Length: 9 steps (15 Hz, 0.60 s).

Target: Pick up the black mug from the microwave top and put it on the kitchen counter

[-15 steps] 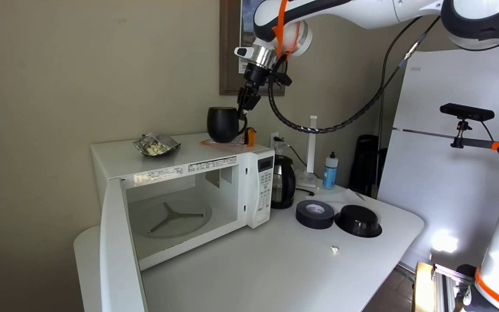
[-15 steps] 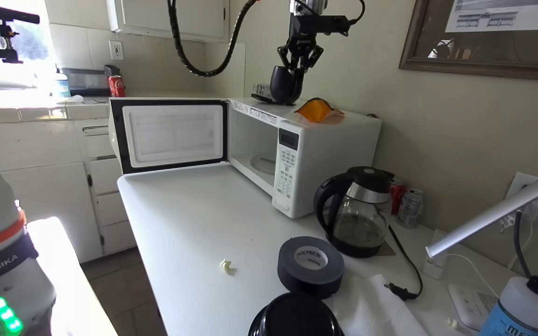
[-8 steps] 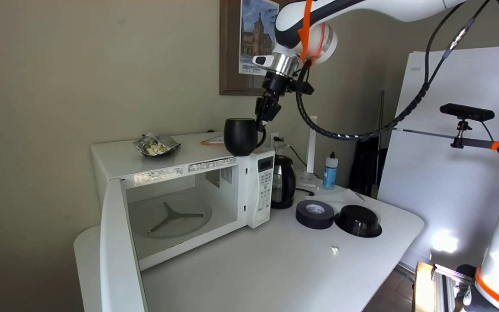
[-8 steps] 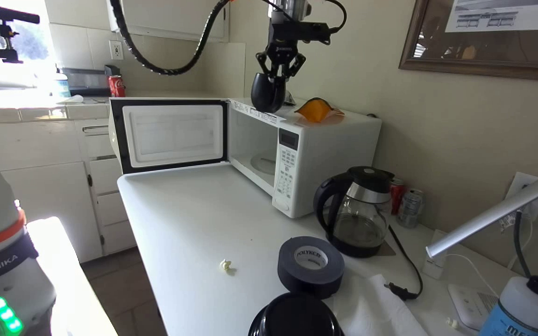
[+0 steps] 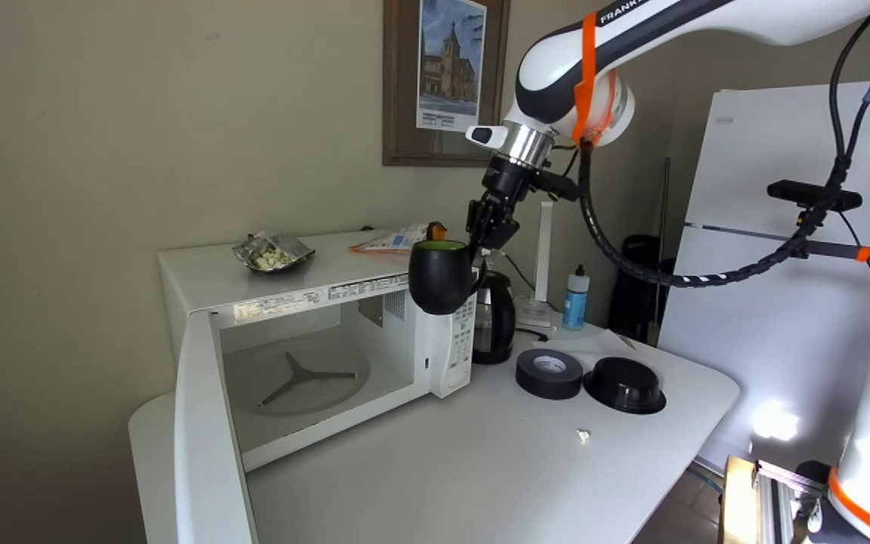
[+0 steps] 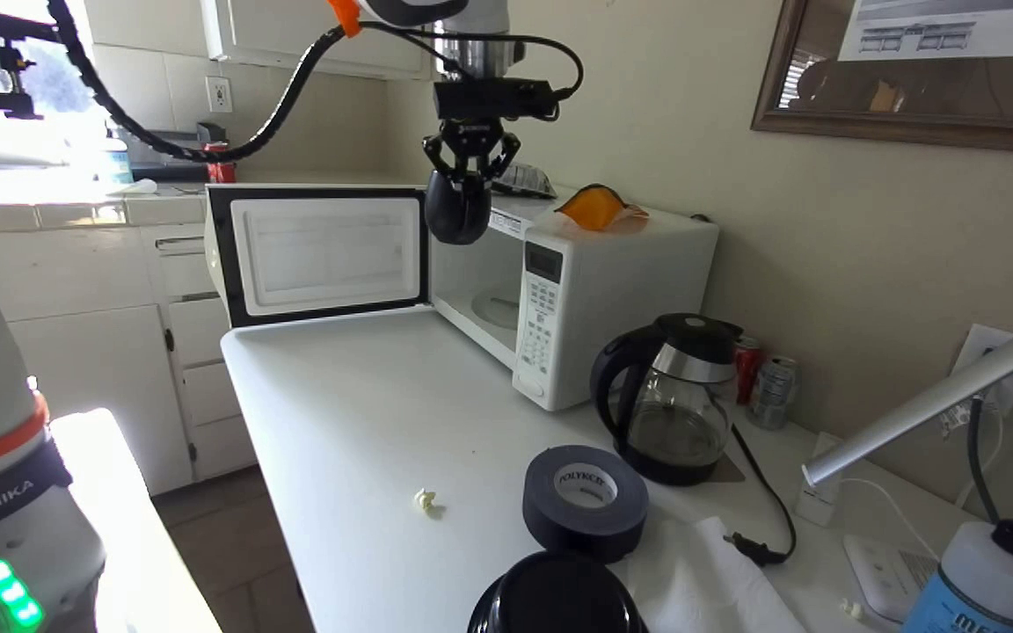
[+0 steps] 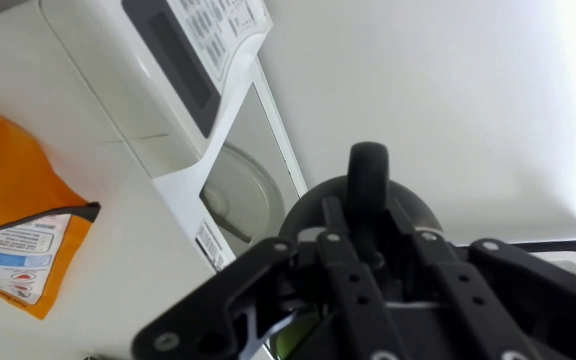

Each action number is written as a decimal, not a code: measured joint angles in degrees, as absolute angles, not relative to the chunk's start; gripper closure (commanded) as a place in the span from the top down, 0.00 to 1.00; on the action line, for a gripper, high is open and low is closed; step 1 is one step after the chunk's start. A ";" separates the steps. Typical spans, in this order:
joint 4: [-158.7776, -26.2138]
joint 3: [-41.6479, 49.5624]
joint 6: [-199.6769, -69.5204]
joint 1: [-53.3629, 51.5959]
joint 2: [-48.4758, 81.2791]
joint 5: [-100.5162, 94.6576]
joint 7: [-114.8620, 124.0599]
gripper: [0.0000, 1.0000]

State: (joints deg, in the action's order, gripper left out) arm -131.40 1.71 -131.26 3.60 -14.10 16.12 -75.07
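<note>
Kettle, tape and dish occupy the counter (mug held above).

Legible items, as seen in an exterior view: "FRANK", clipped at the top, on my forearm; "A EMIKA", clipped, on my base, left; "POLYKEN", near tape roll; "m", remainder cut off, near right bottle; microwave lettering, too small to read.
</note>
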 measured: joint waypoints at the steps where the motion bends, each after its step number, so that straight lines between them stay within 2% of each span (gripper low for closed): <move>1: -134.06 2.18 -133.52 2.92 -15.36 16.61 -75.07 0.06; 9: -152.36 10.52 -149.27 0.44 -24.16 21.84 -73.12 0.06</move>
State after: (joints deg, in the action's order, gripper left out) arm -152.36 10.52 -149.27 0.44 -24.16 21.84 -73.12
